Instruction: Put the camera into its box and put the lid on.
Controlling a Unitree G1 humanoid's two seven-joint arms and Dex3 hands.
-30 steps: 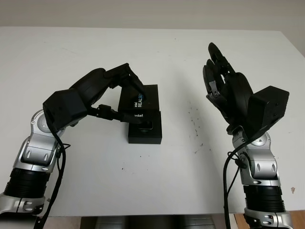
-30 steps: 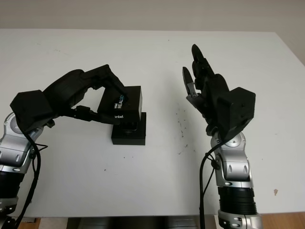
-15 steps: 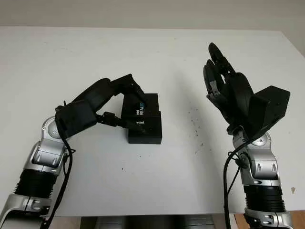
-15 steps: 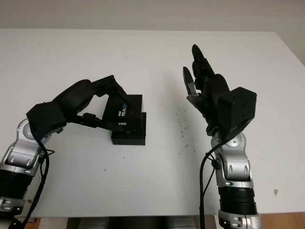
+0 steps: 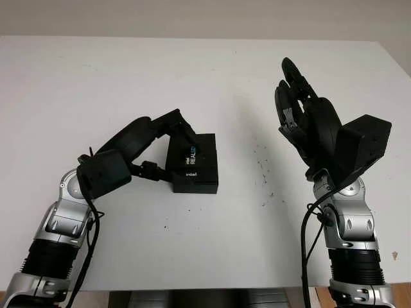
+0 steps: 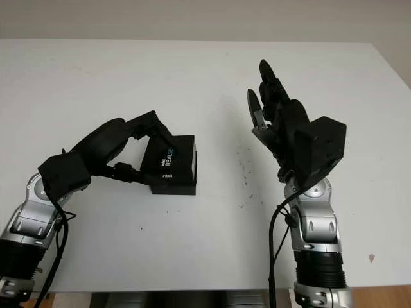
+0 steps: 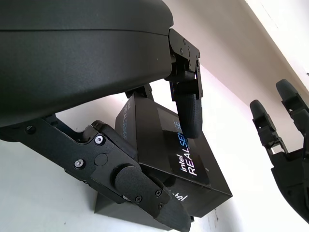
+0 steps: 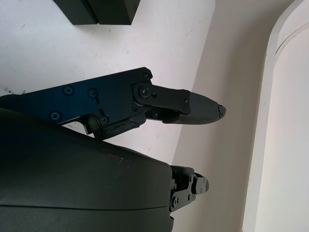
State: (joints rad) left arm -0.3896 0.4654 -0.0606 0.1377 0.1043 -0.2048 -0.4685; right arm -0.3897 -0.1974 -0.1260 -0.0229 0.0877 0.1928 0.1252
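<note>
The lid [image 5: 196,153], a black cover printed with a white logo, sits over the box [image 5: 198,181] near the middle of the white table [image 5: 212,70], slightly toward the robot's left. The lid is tilted: its far edge appears down on the box, while its near-left edge seems raised, leaving the front of the box exposed below it. Whether the camera is inside cannot be determined; the lid hides the interior.

The left hand [image 5: 154,144] is closed on the lid. In the left wrist view one finger [image 7: 186,104] lies across the printed top face, and the thumb presses the side nearest the arm. The lid lies directly ahead of this hand, long axis running away from the robot.

The right hand [image 5: 302,119] is open, raised above the table, well apart from the box on the robot's right.

Judged from this pose, seating requires lowering the raised near-left edge straight down until the lid lies level. The left hand is nearer and already positioned.
</note>
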